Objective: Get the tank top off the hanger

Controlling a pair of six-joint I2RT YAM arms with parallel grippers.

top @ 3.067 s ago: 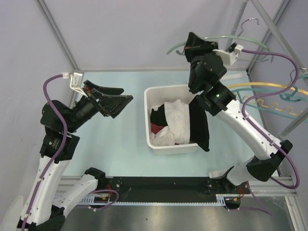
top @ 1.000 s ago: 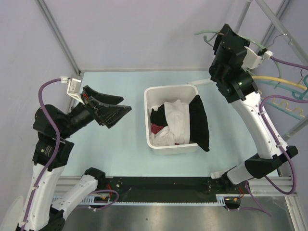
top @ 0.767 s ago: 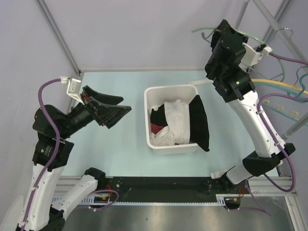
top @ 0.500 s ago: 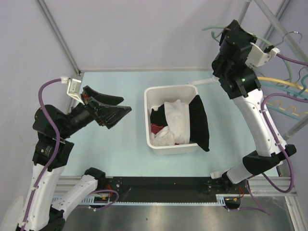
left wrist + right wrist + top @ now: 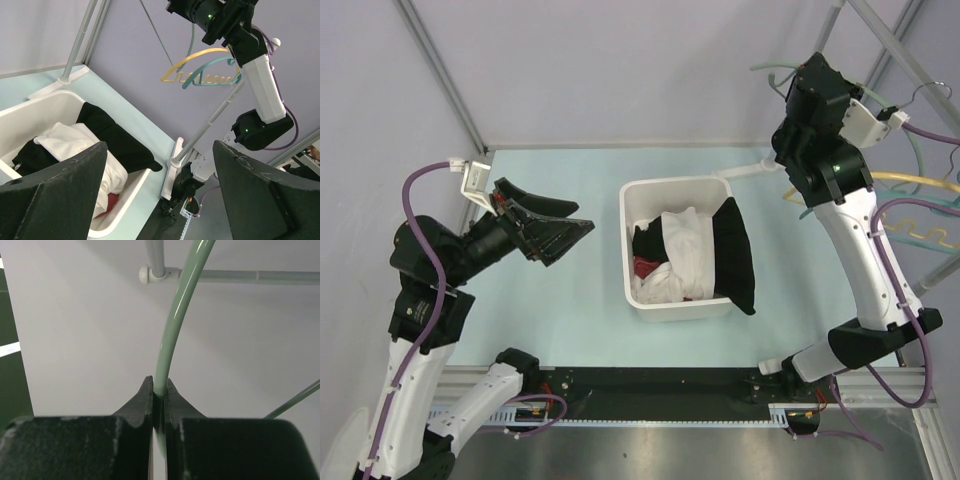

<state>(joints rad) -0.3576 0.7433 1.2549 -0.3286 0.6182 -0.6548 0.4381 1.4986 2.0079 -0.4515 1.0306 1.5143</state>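
Clearly, the black tank top is seen off the hanger. It is draped over the right rim of the white bin, with part of it inside and its lower end hung down the outer wall toward the table. Inside the bin, a white garment is laid against it. A patch of red cloth can be glimpsed lower down, beside further black fabric at the bin's left.

The pale green hanger is held bare, raised well above and beyond the bin toward the far right corner. It is clamped by the right gripper, whose fingers are pressed together on its thin rod. Beyond that arm, a yellow hanger and a teal hanger are hung at the metal rack on the right side.

The left gripper is spread wide apart and nothing is held in it. It is raised over the left half of the table, well apart from the bin and pointed toward it.
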